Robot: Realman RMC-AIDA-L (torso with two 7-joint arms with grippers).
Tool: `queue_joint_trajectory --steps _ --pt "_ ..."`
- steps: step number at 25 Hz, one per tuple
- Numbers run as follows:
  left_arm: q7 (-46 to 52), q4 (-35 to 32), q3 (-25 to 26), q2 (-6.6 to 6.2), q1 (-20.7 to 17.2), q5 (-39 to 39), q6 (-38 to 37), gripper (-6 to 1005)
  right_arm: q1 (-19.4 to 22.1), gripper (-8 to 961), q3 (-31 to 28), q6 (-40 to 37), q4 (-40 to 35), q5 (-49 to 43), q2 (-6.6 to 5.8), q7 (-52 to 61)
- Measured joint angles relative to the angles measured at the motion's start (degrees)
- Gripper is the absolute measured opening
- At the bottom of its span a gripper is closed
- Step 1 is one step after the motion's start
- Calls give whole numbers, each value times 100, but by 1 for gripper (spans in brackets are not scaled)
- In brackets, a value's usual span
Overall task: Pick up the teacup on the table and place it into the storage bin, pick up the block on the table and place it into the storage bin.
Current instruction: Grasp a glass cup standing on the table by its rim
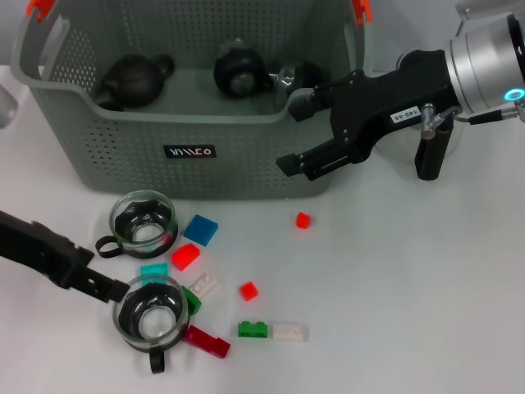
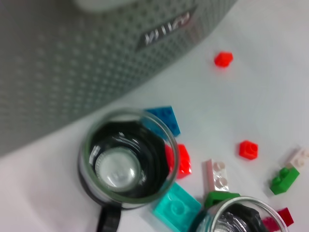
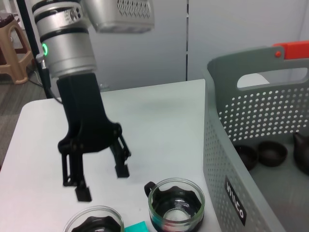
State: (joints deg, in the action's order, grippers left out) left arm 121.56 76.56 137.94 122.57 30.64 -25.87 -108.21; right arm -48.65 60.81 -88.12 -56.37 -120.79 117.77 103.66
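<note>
Two glass teacups with dark inserts stand in front of the storage bin: one close to its front wall, the other nearer me. Blocks lie around them, among them blue, red and teal. My left gripper is low at the left of the nearer cup, open and empty; the right wrist view shows it with its fingers spread beyond the cups. My right gripper hangs open and empty over the bin's right front corner. The left wrist view looks down into the farther cup.
Inside the bin lie a dark teapot and other dark tea ware. More blocks are scattered to the right: small red ones, green, clear white and dark red.
</note>
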Motion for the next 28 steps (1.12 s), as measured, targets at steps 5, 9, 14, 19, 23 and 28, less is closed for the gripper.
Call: queue_joint_trajectory --steps 5,9,14,19,23,28 --pt "291 -67 -160 164 -4 211 63 846 -17 911 1 49 66 2 -22 -54" --pt "492 -207 -301 169 -5 229 116 846 -19 910 1 70 73 3 -24 -68" --pt "558 -506 -327 164 17 233 275 845 -19 910 1 101 127 3 -35 -110" --pt "579 -667 -335 149 49 251 426 845 -22 913 1 120 175 3 -35 -123" --pt "638 -747 -364 141 83 271 509 844 -26 914 1 131 186 4 -35 -126" --pt "667 -936 -438 141 117 325 697 844 -25 913 1 138 188 6 -35 -139"
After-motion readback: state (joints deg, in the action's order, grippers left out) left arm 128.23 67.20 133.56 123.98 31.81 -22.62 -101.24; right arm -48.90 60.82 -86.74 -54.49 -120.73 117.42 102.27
